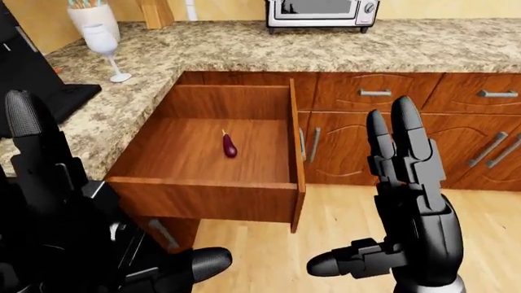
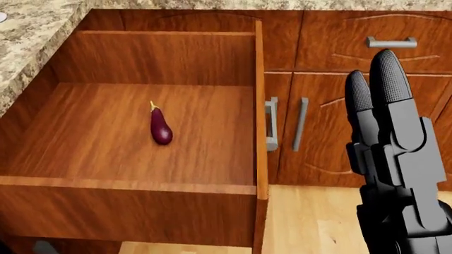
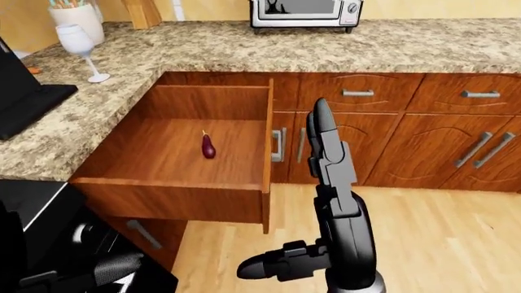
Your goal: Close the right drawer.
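In the left-eye view, the robot's left hand point(image 1: 90, 244) fills the 8 o'clock corner, one finger upright and the thumb jutting toward 3 o'clock; it is spread and holds nothing. At 11 o'clock a wine glass point(image 1: 104, 46) stands on the granite counter point(image 1: 244, 52). Near the centre, the wooden drawer point(image 1: 203, 198) is pulled fully out from under the counter. A small purple eggplant point(image 1: 229, 146) lies on its floor, apart from the walls. At 12 o'clock a toaster oven point(image 1: 322, 13) sits on the counter. At 4 o'clock the right hand point(image 1: 403, 201) is raised with fingers straight up and thumb out toward 9 o'clock, empty, clear of the drawer. Closed cabinet doors point(image 1: 350, 152) with grey handles lie beyond it, above a pale wood floor point(image 1: 342, 220).
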You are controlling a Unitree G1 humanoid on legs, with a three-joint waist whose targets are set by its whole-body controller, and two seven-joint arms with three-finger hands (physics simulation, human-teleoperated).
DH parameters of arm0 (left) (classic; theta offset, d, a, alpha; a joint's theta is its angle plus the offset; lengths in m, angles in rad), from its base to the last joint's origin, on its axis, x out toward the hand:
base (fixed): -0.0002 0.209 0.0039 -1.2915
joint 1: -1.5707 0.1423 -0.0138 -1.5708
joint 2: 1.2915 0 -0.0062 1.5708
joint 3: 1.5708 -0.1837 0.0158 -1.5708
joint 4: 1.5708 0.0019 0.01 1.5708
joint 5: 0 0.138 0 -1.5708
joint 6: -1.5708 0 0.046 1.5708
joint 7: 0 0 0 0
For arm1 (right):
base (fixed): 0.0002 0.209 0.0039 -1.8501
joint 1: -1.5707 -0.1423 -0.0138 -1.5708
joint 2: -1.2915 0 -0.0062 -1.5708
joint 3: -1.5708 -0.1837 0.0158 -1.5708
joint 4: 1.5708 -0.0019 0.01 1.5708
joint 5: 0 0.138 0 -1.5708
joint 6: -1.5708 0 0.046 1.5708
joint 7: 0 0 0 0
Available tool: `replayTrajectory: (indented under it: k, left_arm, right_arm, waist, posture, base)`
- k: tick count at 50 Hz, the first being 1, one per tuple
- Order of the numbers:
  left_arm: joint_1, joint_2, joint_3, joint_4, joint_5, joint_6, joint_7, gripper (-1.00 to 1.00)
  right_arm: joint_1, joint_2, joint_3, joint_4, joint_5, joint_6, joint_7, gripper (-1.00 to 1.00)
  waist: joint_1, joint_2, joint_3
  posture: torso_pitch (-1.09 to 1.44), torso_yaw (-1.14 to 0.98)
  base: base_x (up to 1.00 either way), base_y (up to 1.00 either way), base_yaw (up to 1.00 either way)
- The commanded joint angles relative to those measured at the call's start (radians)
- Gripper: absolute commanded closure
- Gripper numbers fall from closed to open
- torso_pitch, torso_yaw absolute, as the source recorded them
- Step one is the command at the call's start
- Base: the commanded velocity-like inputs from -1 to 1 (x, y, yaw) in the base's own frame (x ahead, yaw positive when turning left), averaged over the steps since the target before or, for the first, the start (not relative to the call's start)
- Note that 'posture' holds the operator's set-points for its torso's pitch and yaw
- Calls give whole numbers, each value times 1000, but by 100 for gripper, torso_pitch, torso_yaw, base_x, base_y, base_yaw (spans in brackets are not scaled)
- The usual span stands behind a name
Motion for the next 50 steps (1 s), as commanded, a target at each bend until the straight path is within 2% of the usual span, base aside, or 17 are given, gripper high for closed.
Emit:
replayTrajectory:
  k: [1, 3, 4, 5, 6, 7, 8, 9, 13, 15, 16, 18, 19, 21, 26, 39, 50]
  left_arm:
    - [-5, 2, 6, -23, -2, -10, 5, -100]
    - [-5, 3, 7, -22, -4, -11, 5, -100]
    - [-5, 3, 8, -22, -5, -10, 5, -100]
    - [-6, 2, 8, -22, -5, -10, 5, -100]
    - [-6, 2, 8, -22, -5, -10, 4, -100]
    - [-6, 2, 8, -22, -5, -10, 4, -100]
    - [-6, 2, 8, -22, -5, -10, 4, -100]
    - [-6, 2, 9, -22, -6, -10, 3, -100]
    - [-6, 2, 9, -22, -6, -10, 3, -100]
    - [-6, 2, 9, -22, -6, -10, 2, -100]
    - [-6, 2, 10, -23, -7, -9, 2, -100]
    - [-7, 2, 11, -23, -8, -8, 2, -100]
    - [-7, 2, 10, -23, -8, -8, 2, -100]
    - [-6, 1, 9, -23, -7, -9, 2, -100]
    - [-6, 1, 10, -26, -9, -8, 2, -100]
    - [-3, 1, 5, -27, -6, -8, 3, -100]
    - [0, 2, 2, -21, -4, -15, 6, -100]
  right_arm:
    - [-10, 3, 7, -29, 1, -17, -1, -100]
    - [-11, 3, 5, -26, 1, -17, -3, -100]
    - [-11, 3, 4, -27, 2, -17, -2, -100]
    - [-11, 3, 3, -27, 2, -17, -3, -100]
    - [-11, 3, 2, -25, 6, -17, -3, -100]
    - [-11, 4, 3, -23, 7, -23, -3, -100]
    - [-10, 3, 4, -25, 9, -21, -2, -100]
    - [-10, 4, 3, -24, 7, -21, -4, -100]
    - [-12, 4, 0, -23, 9, -20, -5, -100]
    - [-12, 5, -1, -23, 8, -21, -6, -100]
    - [-12, 5, -2, -23, 9, -21, -7, -100]
    - [-13, 6, -4, -24, 10, -19, -7, -100]
    - [-14, 6, -4, -24, 10, -18, -7, -100]
    - [-13, 6, -6, -25, 13, -20, -7, -100]
    - [-12, 7, -6, -32, 20, -18, -6, -100]
    - [-13, 8, -12, -38, 19, -14, -8, -100]
    - [-60, 27, -93, -75, 53, 101, -7, -100]
  waist:
    - [0, -1, -6]
    - [-4, 35, -12]
    - [-3, 66, -29]
    - [12, 40, -6]
    - [11, 52, 17]
    - [17, 52, 32]
    - [13, 52, -8]
    - [7, 44, -16]
    - [16, 16, 3]
    - [24, -7, -2]
    - [27, -26, -10]
    - [29, -79, -31]
    - [32, -24, -24]
    - [21, -25, -38]
    - [17, -6, -48]
    - [14, -2, -42]
    - [24, -12, -41]
  posture:
    - [0, 0]
    - [0, 0]
    - [0, 0]
    - [0, 0]
    - [0, 0]
    - [0, 0]
    - [0, 0]
    - [0, 0]
    - [0, 0]
    - [0, 0]
    - [0, 0]
    - [0, 0]
    - [0, 0]
    - [0, 0]
    - [0, 0]
    - [0, 0]
    - [0, 0]
  base:
    - [41, 0, 0]
    - [41, 0, 0]
    - [41, 0, 0]
    - [41, 0, 0]
    - [39, 0, 0]
    - [2, 0, 0]
    - [0, 0, 0]
    - [0, 0, 0]
    - [0, 0, 0]
    - [0, 0, 0]
    - [0, 0, 0]
    - [0, 0, 0]
    - [0, 0, 0]
    - [0, 0, 0]
    - [0, 0, 0]
    - [0, 0, 0]
    - [0, 0, 0]
